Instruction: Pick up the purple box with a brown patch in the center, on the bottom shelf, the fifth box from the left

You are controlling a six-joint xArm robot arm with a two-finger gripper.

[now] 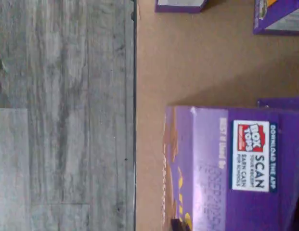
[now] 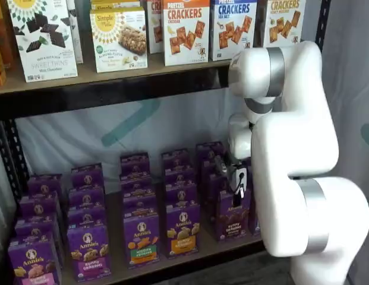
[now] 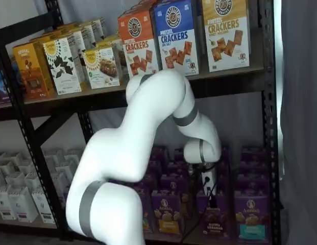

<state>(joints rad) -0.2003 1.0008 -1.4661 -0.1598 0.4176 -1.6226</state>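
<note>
Reaching down onto the front row of the bottom shelf [image 2: 202, 252], a brown wooden board framed in black metal rails, my white arm's gripper [image 2: 236, 189] sits right at the top of the small upright purple box [image 2: 232, 221] with the dark brown centre band. In both shelf views the carton stands at the shelf's front edge, upright, between an orange-banded purple carton [image 2: 183, 228] and, in a shelf view, a teal-banded purple carton [image 3: 249, 214]. I cannot make out the black fingers clearly enough to see a gap; as far as I can judge they are pressed together, most likely pinching the purple box's top, though the contact itself is hidden by the white gripper body. The wrist view shows the carton's purple top flap [image 1: 236, 168] with its Box Tops label close beneath the camera, and grey plank floor [image 1: 62, 115] beyond the shelf edge. By my reading, the approach and closing are done; the lift off the board is not, since the carton's base rests on the wood.
</note>
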